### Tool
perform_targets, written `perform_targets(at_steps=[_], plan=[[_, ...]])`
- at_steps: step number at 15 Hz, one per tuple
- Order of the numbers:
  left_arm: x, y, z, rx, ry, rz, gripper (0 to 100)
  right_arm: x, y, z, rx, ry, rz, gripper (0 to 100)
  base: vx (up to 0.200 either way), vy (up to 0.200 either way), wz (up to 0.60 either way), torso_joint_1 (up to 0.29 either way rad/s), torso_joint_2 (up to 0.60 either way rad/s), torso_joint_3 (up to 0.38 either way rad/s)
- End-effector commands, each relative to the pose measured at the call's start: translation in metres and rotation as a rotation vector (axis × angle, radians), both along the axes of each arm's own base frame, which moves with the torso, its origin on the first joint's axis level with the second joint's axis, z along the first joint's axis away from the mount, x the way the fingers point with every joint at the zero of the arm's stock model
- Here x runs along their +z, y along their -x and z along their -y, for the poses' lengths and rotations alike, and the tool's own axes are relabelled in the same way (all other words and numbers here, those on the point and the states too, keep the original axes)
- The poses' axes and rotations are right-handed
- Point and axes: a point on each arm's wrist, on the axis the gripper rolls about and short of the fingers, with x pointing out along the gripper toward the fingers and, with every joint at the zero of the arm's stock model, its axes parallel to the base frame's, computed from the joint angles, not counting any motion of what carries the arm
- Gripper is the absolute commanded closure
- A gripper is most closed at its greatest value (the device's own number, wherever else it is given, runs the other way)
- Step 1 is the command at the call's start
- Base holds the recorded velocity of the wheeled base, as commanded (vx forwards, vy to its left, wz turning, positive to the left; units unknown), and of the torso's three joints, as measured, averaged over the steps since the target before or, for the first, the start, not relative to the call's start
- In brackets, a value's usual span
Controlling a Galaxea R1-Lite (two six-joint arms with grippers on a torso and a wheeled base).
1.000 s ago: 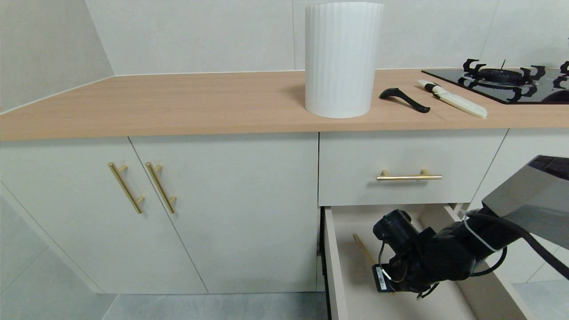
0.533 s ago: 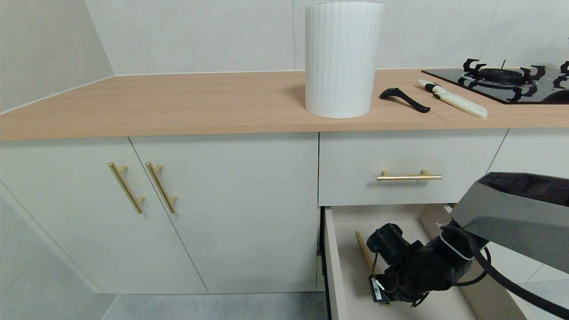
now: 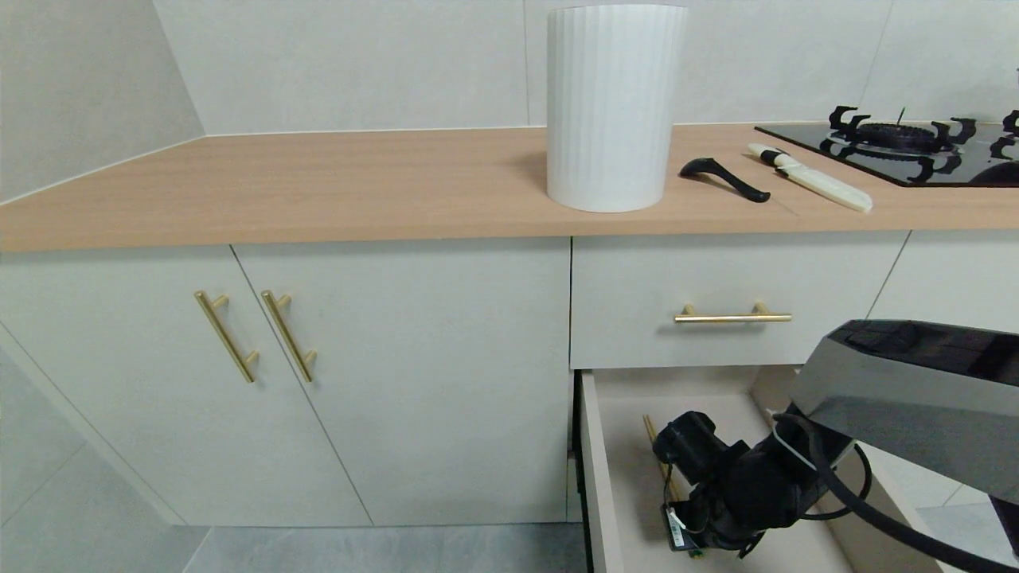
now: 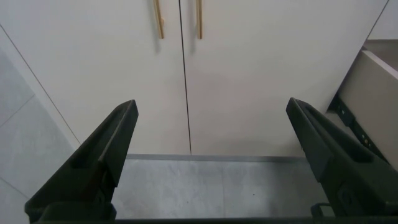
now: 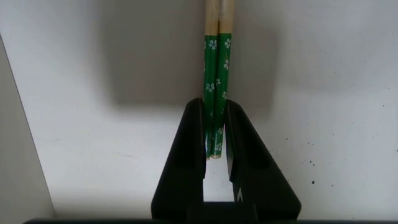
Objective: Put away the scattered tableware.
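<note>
A pair of wooden chopsticks (image 5: 217, 62) with green flowered ends is pinched between the fingers of my right gripper (image 5: 214, 109), which is shut on the green ends. Gripper and chopsticks (image 3: 654, 442) are low inside the open lower drawer (image 3: 599, 469), with the sticks pointing toward the drawer's back. I cannot tell whether they touch the drawer floor. On the counter lie a white knife (image 3: 812, 179) and a black curved utensil (image 3: 723, 177). My left gripper (image 4: 211, 112) hangs open and holds nothing, down in front of the cabinet doors (image 4: 180, 74).
A tall white ribbed container (image 3: 609, 107) stands on the wooden counter (image 3: 318, 191), left of the utensils. A black gas hob (image 3: 899, 143) is at the far right. The upper drawer with a gold handle (image 3: 732, 317) is closed above the open one.
My right gripper has sunk lower into the drawer and shifted toward its left front, carrying the chopsticks with it. The arm's upper link now shows lower in the head view.
</note>
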Motion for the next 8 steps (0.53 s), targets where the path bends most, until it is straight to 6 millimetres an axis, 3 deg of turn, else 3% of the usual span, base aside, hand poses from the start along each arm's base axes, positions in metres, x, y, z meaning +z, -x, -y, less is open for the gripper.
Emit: perform_targets(at_steps=[1,3,4,8], plan=[[0.0001,-0.0001,0.0000,0.001,0.000,-0.001,0,-0.0012,-0.0003,0.0001,-0.001,-0.001,0.001,100,0.000,0.000,0.00,0.000,0.00,0.000],[0.0001,-0.0001,0.0000,0.001,0.000,-0.001,0,-0.0014,0.0003,-0.0002,0.001,-0.001,-0.001,100,0.000,0.000,0.00,0.000,0.00,0.000],[0.0001,-0.0001,0.0000,0.001,0.000,-0.001,0,-0.0012,0.0000,-0.0004,0.001,-0.001,0.001,0,0.000,0.000,0.00,0.000,0.00,0.000],[0.0001,-0.0001,0.0000,0.001,0.000,-0.001,0,-0.0014,0.0003,-0.0002,0.001,-0.001,-0.001,0,0.000,0.000,0.00,0.000,0.00,0.000]])
